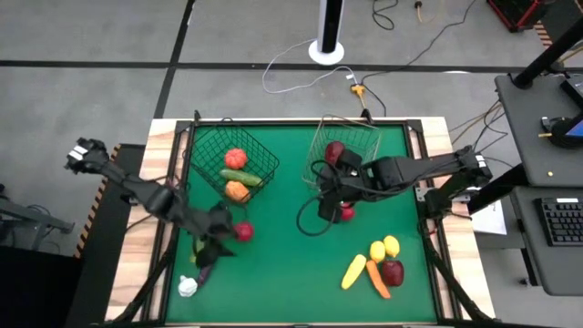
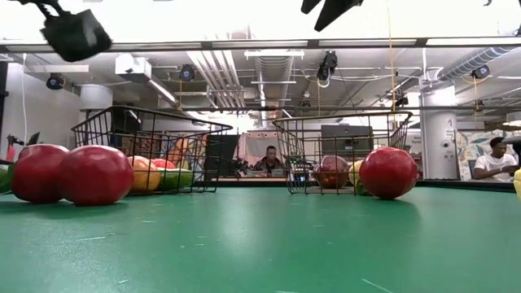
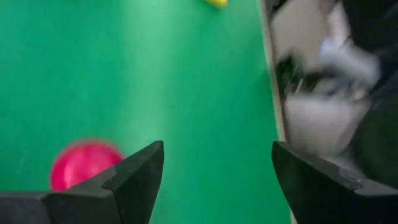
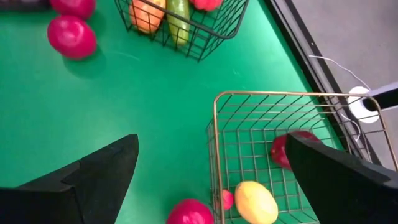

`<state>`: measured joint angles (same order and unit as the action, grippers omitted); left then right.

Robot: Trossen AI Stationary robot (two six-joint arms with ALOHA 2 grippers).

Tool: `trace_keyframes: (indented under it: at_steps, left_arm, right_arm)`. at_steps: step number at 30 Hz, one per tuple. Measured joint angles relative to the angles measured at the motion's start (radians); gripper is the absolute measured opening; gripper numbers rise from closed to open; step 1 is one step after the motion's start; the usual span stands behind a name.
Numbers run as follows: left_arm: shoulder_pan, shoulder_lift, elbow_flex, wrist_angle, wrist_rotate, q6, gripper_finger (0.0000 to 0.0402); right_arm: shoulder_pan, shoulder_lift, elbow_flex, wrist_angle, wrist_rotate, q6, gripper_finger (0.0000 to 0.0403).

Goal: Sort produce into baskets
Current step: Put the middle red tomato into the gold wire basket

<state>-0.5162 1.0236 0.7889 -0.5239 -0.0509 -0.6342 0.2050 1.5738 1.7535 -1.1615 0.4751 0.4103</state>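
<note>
My left gripper (image 1: 217,244) hovers open over the table's near left, beside a red fruit (image 1: 243,231) that shows next to one finger (image 3: 84,163); nothing is between its fingers (image 3: 214,180). My right gripper (image 1: 321,191) hangs open above the mat at the near side of the pale wire basket (image 1: 344,150), with nothing in it (image 4: 211,168). That basket (image 4: 273,155) holds a yellow fruit (image 4: 255,202) and a red one (image 4: 287,149). Another red fruit (image 1: 346,214) lies just outside it. The dark wire basket (image 1: 235,164) holds a red, a green and an orange piece.
At the near right lie a yellow banana (image 1: 353,271), a carrot (image 1: 377,279), two yellow fruits (image 1: 383,247) and a dark red apple (image 1: 393,271). A purple piece (image 1: 202,271) and a white one (image 1: 188,287) lie near left. Green mat lies bare at the near middle.
</note>
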Motion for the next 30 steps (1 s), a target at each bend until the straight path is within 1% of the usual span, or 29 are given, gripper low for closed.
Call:
trace_keyframes:
  at_steps: [3, 6, 9, 11, 16, 19, 24, 30]
  left_arm:
    - [-0.052, 0.080, 0.077, -0.139, 0.000, 0.013, 0.0281]
    - [-0.090, 0.161, 0.106, -0.212, 0.000, 0.089, 0.0281]
    - [-0.108, 0.230, 0.113, -0.213, -0.002, 0.153, 0.0281]
    - [-0.106, 0.273, 0.115, -0.210, -0.030, 0.166, 0.0281]
    - [-0.102, 0.361, 0.133, -0.217, -0.183, 0.192, 0.0280]
    - [-0.102, 0.405, 0.156, -0.227, -0.241, 0.219, 0.0280]
    - [-0.102, 0.462, 0.202, -0.246, -0.256, 0.249, 0.0280]
    - [-0.102, 0.494, 0.212, -0.248, -0.255, 0.249, 0.0280]
  right_arm:
    - [0.000, 0.000, 0.000, 0.000, 0.000, 0.001, 0.0396]
    - [0.000, 0.000, 0.000, 0.001, -0.001, 0.001, 0.0396]
    - [0.000, 0.000, 0.000, 0.006, -0.001, 0.001, 0.0396]
    - [0.000, 0.000, 0.000, 0.012, -0.002, 0.001, 0.0396]
    - [0.000, 0.000, 0.000, 0.019, -0.003, -0.002, 0.0396]
    - [0.000, 0.000, 0.000, 0.019, -0.003, -0.002, 0.0396]
    - [0.000, 0.000, 0.000, 0.019, -0.003, 0.000, 0.0396]
    - [0.000, 0.000, 0.000, 0.021, -0.003, 0.000, 0.0396]
